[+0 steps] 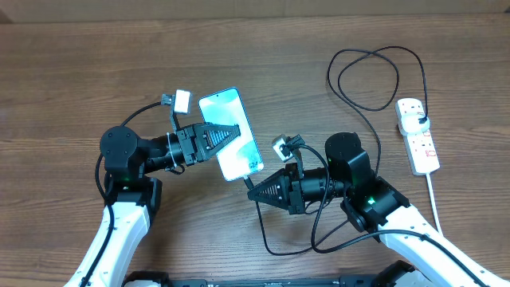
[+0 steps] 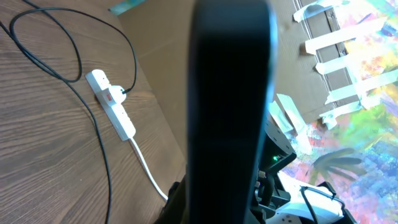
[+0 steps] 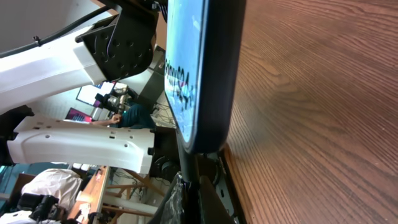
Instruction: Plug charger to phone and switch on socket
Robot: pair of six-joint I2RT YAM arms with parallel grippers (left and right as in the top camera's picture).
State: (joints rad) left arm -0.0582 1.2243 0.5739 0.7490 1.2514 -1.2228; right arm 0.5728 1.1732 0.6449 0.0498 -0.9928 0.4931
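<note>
Quick rundown: the phone point(image 1: 241, 158) is off the wood, held up over the middle of the tabletop point(image 1: 96, 64). The left gripper point(image 1: 236, 131) comes in from the left edge side with its jaws clamped across the phone's body. The blue screen faces up and the phone sits at a slant, its lower end pointing toward the near edge. In the left wrist view the phone point(image 2: 230, 106) is just a dark slab filling the centre of the picture. The right wrist view gets it point(image 3: 211, 74) edge-on, with the lit screen and some text showing.

The right gripper point(image 1: 256, 191) sits just beside the phone's lower end, jaws closed down on the thin end of the charger point(image 1: 423, 121). The tip is right at the phone's bottom edge, but I can't tell whether it's actually seated in the port — too small and partly hidden.

From there the black cable drops toward the near edge, loops back, then makes a big loop near the far right corner. Its white plug sits in the socket point(image 1: 420, 139). That white strip lies flat toward the right edge, well apart from both arms, with its white cord trailing toward the near edge. The left wrist view shows the socket point(image 2: 112, 102) too — I can't read the red switches' position.
</note>
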